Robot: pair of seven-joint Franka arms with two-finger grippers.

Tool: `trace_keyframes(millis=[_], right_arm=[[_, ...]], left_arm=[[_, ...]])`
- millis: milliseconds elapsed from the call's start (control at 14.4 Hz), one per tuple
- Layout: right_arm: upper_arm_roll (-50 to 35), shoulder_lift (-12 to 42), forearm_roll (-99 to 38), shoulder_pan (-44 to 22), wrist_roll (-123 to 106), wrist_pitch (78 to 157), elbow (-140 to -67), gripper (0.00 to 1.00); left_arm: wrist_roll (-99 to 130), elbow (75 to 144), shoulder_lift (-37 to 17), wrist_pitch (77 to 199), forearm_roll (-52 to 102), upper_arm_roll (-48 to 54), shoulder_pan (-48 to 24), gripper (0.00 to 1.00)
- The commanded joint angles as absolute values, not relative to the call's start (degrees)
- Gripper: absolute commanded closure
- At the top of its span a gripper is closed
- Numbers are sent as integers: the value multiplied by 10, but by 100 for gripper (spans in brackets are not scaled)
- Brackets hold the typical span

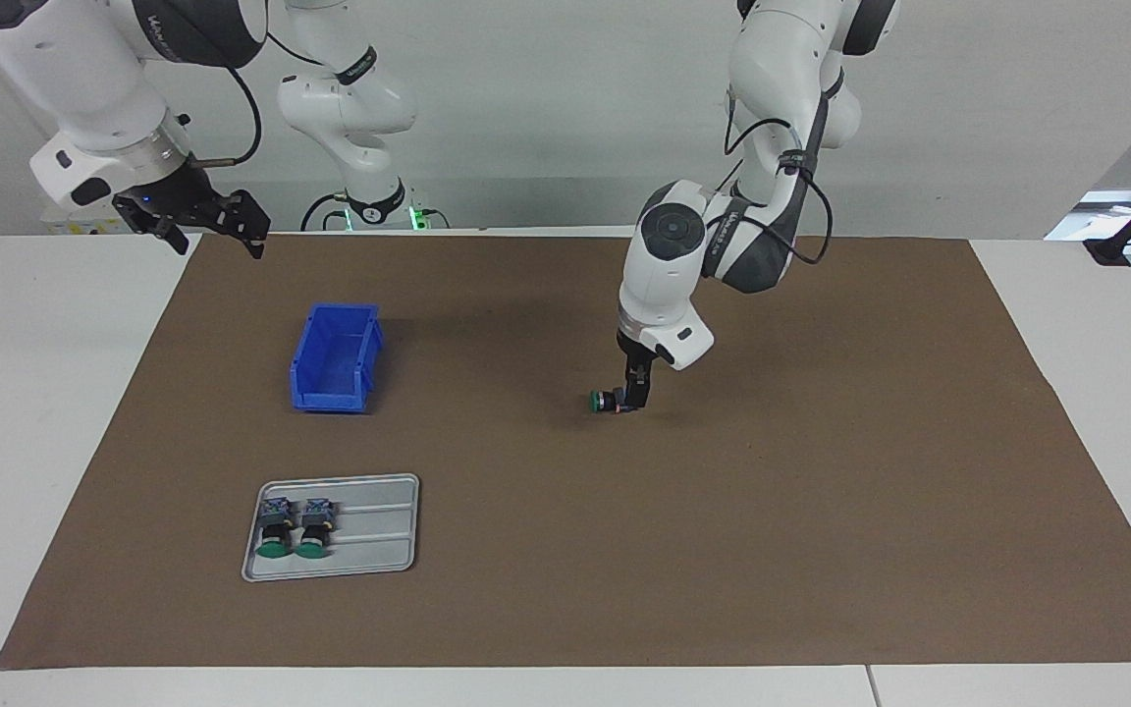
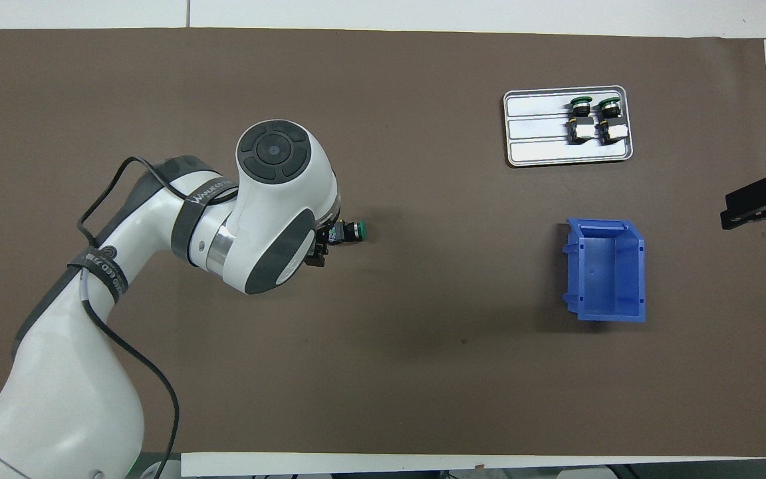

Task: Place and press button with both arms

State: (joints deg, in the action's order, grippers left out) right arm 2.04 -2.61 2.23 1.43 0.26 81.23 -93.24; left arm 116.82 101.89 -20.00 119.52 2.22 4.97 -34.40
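Brown matting (image 1: 821, 511) covers the middle of the white desk (image 1: 35, 412), and on it, well apart from the blue bin (image 1: 335, 358) toward the left arm's end, the button (image 1: 606, 401) lies on its side with its green cap turned toward the bin, its rear block below the open jaws of the left gripper (image 1: 635, 401), which reaches straight down toward it. The bin holds nothing, while the grey tray (image 1: 379, 530) farther from the robots than the bin carries two more green-capped buttons (image 1: 296, 528) side by side at one end. The right gripper (image 1: 207, 224) waits with jaws spread wide, raised over the desk edge at the right arm's end.
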Motion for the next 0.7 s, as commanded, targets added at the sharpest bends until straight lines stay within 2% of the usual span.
trace_keyframes(millis=[0, 627], right_arm=[[21, -37, 23, 16, -7, 821, -947, 1], [21, -37, 23, 16, -6, 821, -947, 1]], left_arm=[[1197, 1008, -224, 1215, 23, 42, -363, 1], [1237, 1003, -264, 1253, 21, 41, -375, 2]])
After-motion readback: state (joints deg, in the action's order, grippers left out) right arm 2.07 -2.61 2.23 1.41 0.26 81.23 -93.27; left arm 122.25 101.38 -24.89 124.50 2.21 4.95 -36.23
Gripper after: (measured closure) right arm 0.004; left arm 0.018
